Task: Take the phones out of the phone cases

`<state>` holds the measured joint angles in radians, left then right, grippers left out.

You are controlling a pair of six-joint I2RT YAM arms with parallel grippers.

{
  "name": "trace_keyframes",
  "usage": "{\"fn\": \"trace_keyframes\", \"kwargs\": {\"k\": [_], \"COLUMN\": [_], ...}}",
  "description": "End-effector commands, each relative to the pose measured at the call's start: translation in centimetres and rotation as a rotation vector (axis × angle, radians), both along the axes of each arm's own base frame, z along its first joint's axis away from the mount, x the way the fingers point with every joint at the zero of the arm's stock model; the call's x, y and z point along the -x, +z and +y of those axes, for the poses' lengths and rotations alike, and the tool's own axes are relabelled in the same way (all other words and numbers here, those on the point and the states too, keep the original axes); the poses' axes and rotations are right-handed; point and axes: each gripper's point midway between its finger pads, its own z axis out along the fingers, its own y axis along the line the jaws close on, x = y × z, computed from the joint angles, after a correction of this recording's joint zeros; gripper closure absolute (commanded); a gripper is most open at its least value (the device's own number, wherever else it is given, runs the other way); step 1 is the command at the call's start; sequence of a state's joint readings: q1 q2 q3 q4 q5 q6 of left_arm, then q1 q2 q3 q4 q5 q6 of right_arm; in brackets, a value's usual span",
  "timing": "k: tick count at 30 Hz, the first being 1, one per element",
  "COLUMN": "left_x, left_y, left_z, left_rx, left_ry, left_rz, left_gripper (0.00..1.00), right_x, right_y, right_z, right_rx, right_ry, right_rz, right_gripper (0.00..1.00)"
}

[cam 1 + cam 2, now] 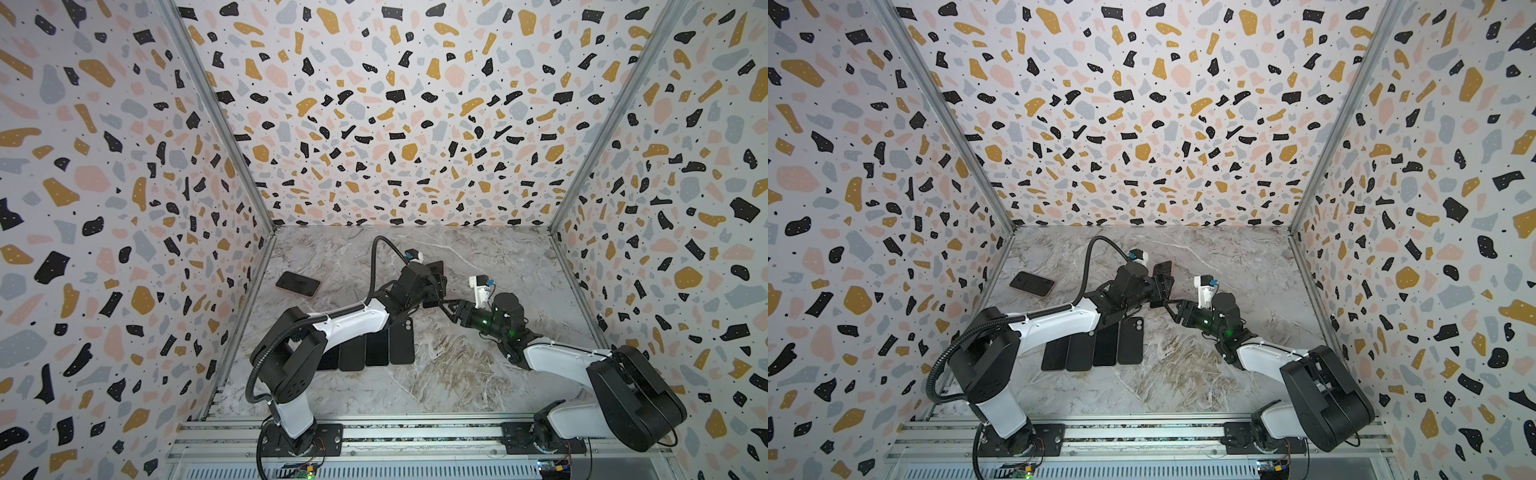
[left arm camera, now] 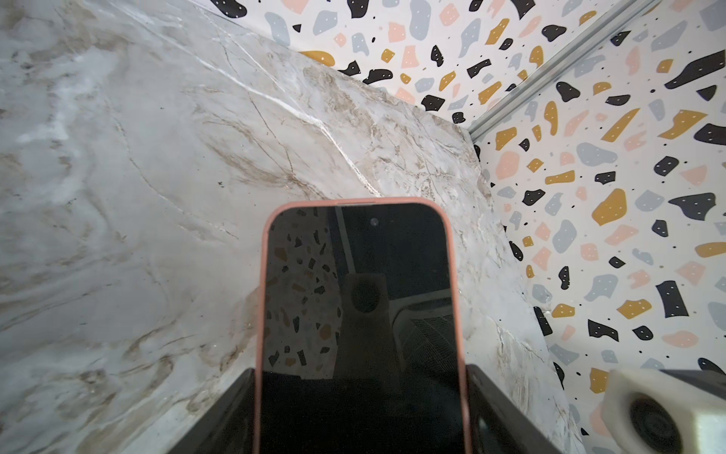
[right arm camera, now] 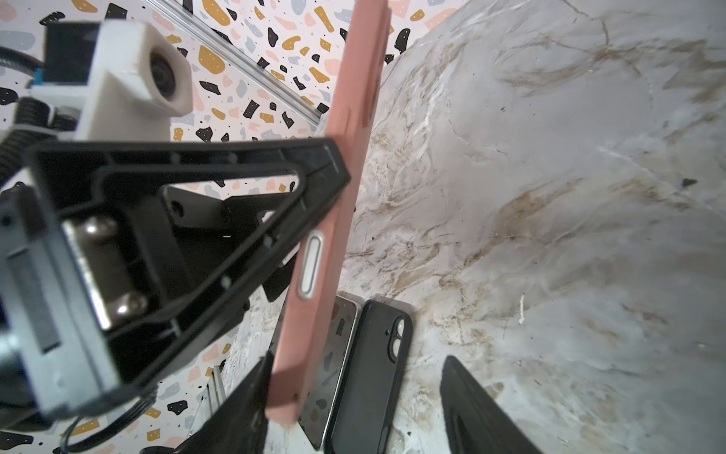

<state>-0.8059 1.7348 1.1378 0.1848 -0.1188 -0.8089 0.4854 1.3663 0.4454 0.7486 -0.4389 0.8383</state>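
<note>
A phone (image 2: 357, 314) with a dark screen sits inside a pink phone case (image 2: 261, 295). My left gripper (image 2: 359, 371) is shut across the case's two long sides and holds it tilted above the table (image 1: 434, 286) (image 1: 1160, 286). In the right wrist view the pink case (image 3: 345, 196) shows edge-on, with its side button facing me. My right gripper (image 3: 357, 357) is open around the case's lower corner. One of its fingers (image 3: 251, 393) touches the case. The other one (image 3: 471, 405) stands well apart. In both top views the right gripper (image 1: 442, 303) (image 1: 1169, 305) meets the left one mid-table.
A second phone in a pink case (image 1: 298, 284) (image 1: 1032, 284) lies flat at the table's left. A row of several black phones and cases (image 1: 370, 349) (image 1: 1096, 349) lies under the left arm, and its black case (image 3: 373, 373) is below my right jaws. Patterned walls enclose three sides.
</note>
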Motion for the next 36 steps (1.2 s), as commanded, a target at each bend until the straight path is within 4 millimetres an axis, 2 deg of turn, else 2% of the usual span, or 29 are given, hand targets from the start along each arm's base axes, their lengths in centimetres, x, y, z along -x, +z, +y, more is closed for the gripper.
{"fn": "trace_keyframes", "kwargs": {"k": [1, 6, 15, 22, 25, 32, 36], "left_x": [0.0, 0.8, 1.7, 3.1, 3.6, 4.6, 4.8], "left_y": [3.7, 3.1, 3.6, 4.6, 5.3, 7.8, 9.6], "left_z": [-0.8, -1.6, -2.1, -2.7, -2.6, -2.6, -1.3], "left_rx": [0.101, 0.117, 0.134, 0.236, 0.283, 0.359, 0.331], "left_ry": [0.024, 0.019, 0.04, 0.05, 0.044, -0.001, 0.006], "left_rz": [-0.093, -0.087, -0.115, -0.142, -0.156, -0.209, -0.285], "left_gripper": [0.49, 0.5, 0.52, 0.51, 0.44, 0.19, 0.01], "right_x": [-0.3, -0.4, -0.3, 0.2, 0.6, 1.4, 1.9], "right_y": [1.3, 1.2, 1.7, 2.7, 3.4, 4.8, 5.7], "right_z": [0.2, 0.2, 0.0, -0.2, -0.3, -0.5, -0.7], "right_rx": [-0.039, -0.046, -0.062, -0.068, -0.065, -0.04, -0.024], "right_ry": [-0.015, -0.02, -0.038, -0.04, -0.031, -0.003, 0.026], "right_rz": [-0.03, -0.022, -0.008, -0.014, -0.029, -0.066, -0.093], "right_gripper": [0.34, 0.41, 0.82, 1.0, 1.0, 1.0, 1.0]}}
